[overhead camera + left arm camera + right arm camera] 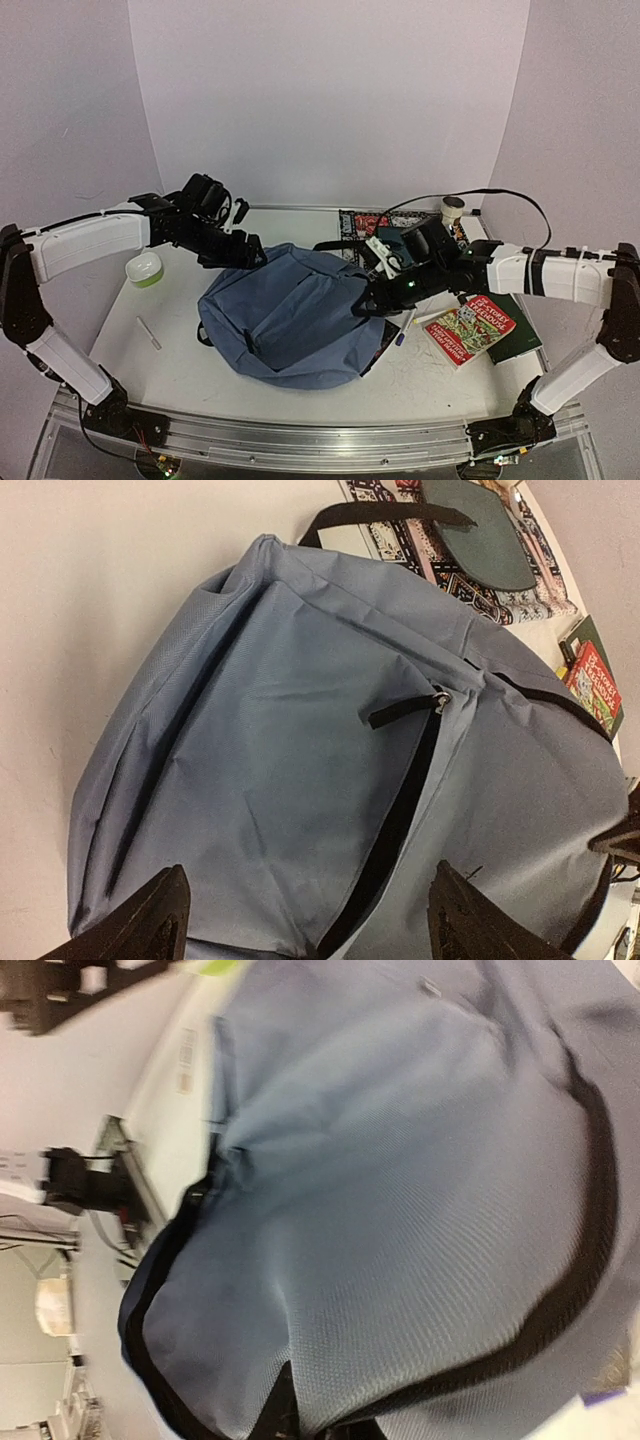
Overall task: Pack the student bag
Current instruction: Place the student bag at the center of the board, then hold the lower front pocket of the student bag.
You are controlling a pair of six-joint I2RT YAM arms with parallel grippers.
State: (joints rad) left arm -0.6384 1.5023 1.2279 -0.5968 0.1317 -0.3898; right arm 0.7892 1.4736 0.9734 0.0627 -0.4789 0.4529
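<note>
The student bag (285, 315), a large slate-blue backpack, lies flat in the middle of the table. Its front pocket zipper (405, 712) stands partly open, showing a black gap. My left gripper (243, 257) hovers at the bag's far left edge; in the left wrist view it (315, 925) is wide open with both fingertips over the blue fabric (280, 780). My right gripper (373, 300) is at the bag's right edge, next to its dark opening. In the right wrist view it (330, 1425) is pinched on the bag's fabric (400, 1210); both dark fingertips show.
A red book (470, 328) lies on a dark green book (524, 338) at the right. A pen (403, 331) lies by the bag. A teal pouch (480, 530) rests on a patterned book (362, 222) behind. Tape roll (453, 210), green-white item (145, 268), white marker (148, 332).
</note>
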